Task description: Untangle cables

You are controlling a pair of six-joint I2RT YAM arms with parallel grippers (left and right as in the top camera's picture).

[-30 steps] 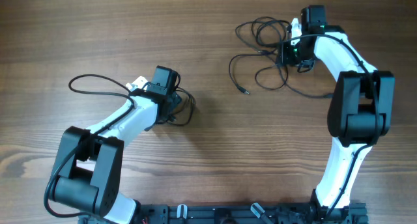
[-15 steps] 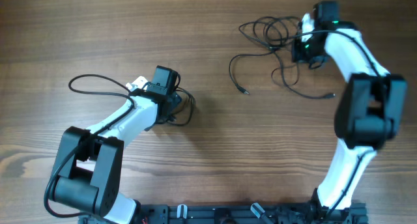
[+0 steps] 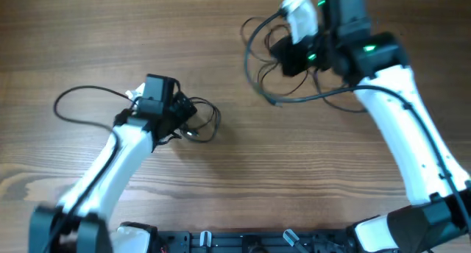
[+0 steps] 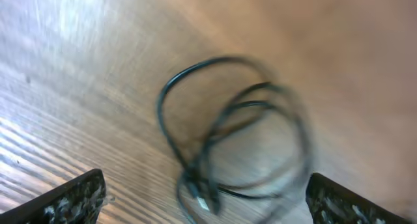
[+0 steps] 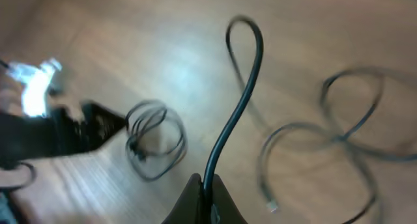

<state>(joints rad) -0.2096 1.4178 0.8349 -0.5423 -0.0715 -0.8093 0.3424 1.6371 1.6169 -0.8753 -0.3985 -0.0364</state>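
Above the far right of the surface [image 3: 235, 187], your right gripper [image 5: 206, 196] is clenched on one black cable [image 5: 246, 94], with loose loops [image 5: 352, 120] lying blurred beyond it. Your left gripper [image 4: 205, 195] stands released, spread wide over a small coiled cable [image 4: 195, 178] lying on the wood.

A wooden table [image 3: 235, 172] fills every view. Its medium-brown surface has long grain lines running left to right, with darker streaks and a swirl of grain near the lower left corner of the overhead view. In the wrist views the wood is blurred and carries pale patches of reflected light. A black rail [image 3: 243, 242] with small fittings runs along the near edge.
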